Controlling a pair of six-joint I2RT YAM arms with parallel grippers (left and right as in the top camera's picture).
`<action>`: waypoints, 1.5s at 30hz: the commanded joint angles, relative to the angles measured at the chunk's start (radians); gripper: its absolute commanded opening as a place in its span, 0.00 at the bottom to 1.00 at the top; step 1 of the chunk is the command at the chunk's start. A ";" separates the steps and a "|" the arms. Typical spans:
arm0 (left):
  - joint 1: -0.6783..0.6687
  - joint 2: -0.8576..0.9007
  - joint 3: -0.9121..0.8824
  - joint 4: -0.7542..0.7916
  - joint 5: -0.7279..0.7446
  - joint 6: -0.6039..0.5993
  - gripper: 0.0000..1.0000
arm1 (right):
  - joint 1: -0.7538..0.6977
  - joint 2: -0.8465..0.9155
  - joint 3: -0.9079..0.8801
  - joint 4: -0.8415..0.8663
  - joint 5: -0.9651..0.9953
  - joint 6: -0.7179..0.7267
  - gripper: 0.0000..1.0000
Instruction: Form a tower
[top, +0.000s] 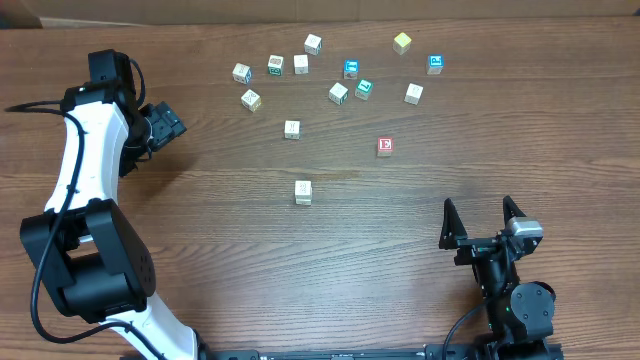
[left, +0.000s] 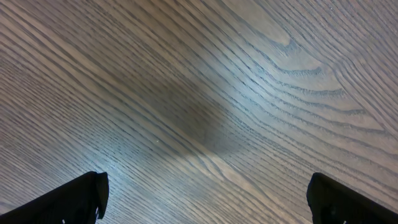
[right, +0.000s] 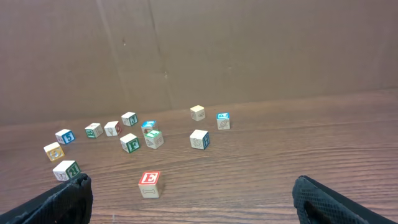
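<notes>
Several small pale wooden picture cubes lie scattered across the far half of the table (top: 200, 230). Among them are a teal-green-topped cube (top: 364, 89), a blue-topped cube (top: 350, 69) and a red E cube (top: 385, 147) (right: 149, 183). No tower shows plainly. One pale block (top: 303, 192) stands alone mid-table and looks slightly taller than the others; I cannot tell whether it is a stack. My left gripper (top: 168, 124) (left: 205, 199) is open over bare wood at the far left. My right gripper (top: 480, 208) (right: 193, 199) is open and empty at the near right, facing the cubes.
A brown board wall (right: 199, 50) rises behind the cubes at the table's far edge. The left arm's white links (top: 75, 160) run along the left side. A black cable (top: 25, 105) lies at the left edge.
</notes>
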 joint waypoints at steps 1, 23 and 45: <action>-0.003 0.005 0.008 -0.002 0.011 0.011 1.00 | -0.005 -0.007 -0.010 0.033 0.045 -0.021 1.00; -0.003 0.005 0.008 -0.002 0.012 0.011 1.00 | -0.006 0.529 0.903 -0.373 0.064 0.014 1.00; -0.003 0.005 0.008 -0.002 0.012 0.011 0.99 | -0.006 1.870 2.226 -1.221 -0.075 0.025 1.00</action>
